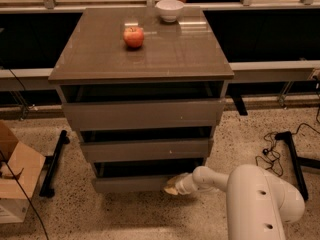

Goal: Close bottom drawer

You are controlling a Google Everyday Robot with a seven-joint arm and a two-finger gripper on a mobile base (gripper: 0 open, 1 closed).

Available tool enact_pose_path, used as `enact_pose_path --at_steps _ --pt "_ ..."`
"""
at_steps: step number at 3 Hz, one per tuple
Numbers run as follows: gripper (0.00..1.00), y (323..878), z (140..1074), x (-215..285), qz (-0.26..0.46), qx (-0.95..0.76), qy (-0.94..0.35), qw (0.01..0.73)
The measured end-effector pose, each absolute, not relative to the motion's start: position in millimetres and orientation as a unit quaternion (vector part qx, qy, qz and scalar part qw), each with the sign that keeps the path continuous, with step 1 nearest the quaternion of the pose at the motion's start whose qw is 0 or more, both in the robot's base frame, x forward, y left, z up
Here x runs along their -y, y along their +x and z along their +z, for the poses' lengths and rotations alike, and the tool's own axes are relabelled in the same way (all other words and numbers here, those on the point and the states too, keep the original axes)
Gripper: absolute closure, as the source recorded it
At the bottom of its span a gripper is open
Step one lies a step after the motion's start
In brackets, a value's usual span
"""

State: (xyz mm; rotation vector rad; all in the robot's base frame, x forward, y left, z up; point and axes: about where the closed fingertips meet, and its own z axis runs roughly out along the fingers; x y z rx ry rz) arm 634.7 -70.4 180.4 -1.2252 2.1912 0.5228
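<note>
The bottom drawer (pixel 130 184) is the lowest of three grey-brown drawers in the cabinet (pixel 145 59). Its flat front still stands out from the cabinet, with a wide dark gap above it. My gripper (pixel 171 186) is at the end of the white arm (pixel 260 204) that reaches in from the lower right. It touches the right end of the bottom drawer's front, low near the floor.
A red apple (pixel 133 36) and a white bowl (pixel 169 9) sit on the cabinet top. A cardboard box (pixel 15 179) stands on the floor at the left beside a black stand leg (pixel 52 164). Cables and another black leg (pixel 287 151) lie on the floor at the right.
</note>
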Motion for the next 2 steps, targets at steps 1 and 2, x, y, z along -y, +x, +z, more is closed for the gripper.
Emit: enact_pose_path --at_steps 1,2 --pt "0.00 657.7 187.0 63.6 0.182 -0.811 -0.469 0.300" --pt "0.00 657.6 187.0 63.5 0.182 -0.811 -0.469 0.299"
